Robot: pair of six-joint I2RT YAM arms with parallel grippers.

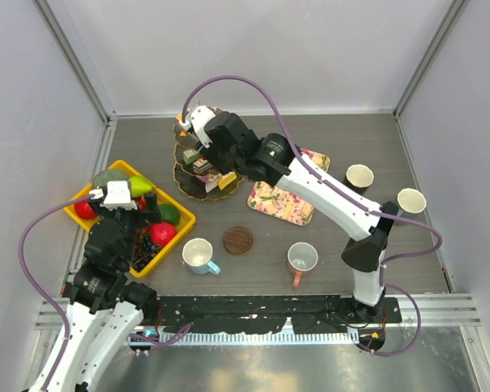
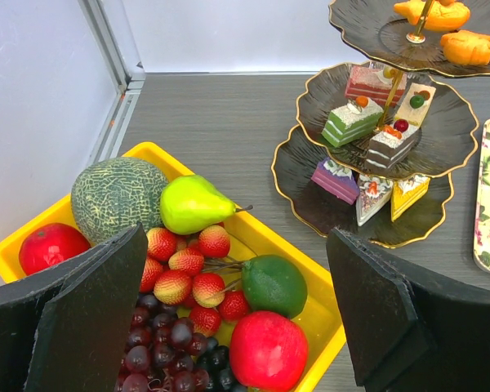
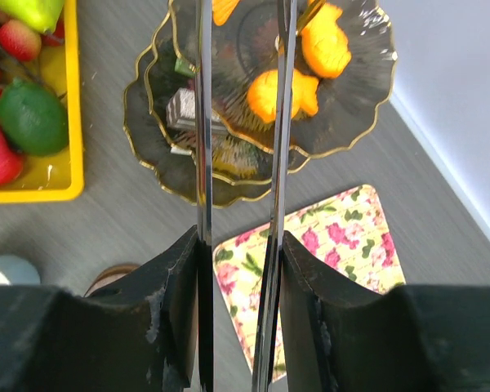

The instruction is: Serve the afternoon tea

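The dark three-tier scalloped stand (image 1: 188, 186) stands at the back left, with orange pastries (image 3: 325, 42) on its top tier (image 3: 367, 90) and cake slices (image 2: 351, 121) on the lower tiers. My right gripper (image 3: 241, 245) hangs above the stand (image 3: 147, 122), shut on metal tongs (image 3: 202, 122). The tong arms reach down over the top tier beside a pastry (image 3: 298, 94); their tips are out of view. My left gripper (image 2: 237, 327) is open over the fruit, holding nothing. Mugs stand at the front: a white one (image 1: 198, 255), a pinkish one (image 1: 302, 259), and two at the right (image 1: 358, 177) (image 1: 411, 201).
A yellow crate (image 1: 182, 219) of fruit and vegetables sits at the left under my left gripper (image 1: 143, 214). A floral tray (image 1: 287, 194) lies right of the stand. A brown round coaster (image 1: 238, 240) lies between the white and pinkish mugs. Walls close in at the left, back and right.
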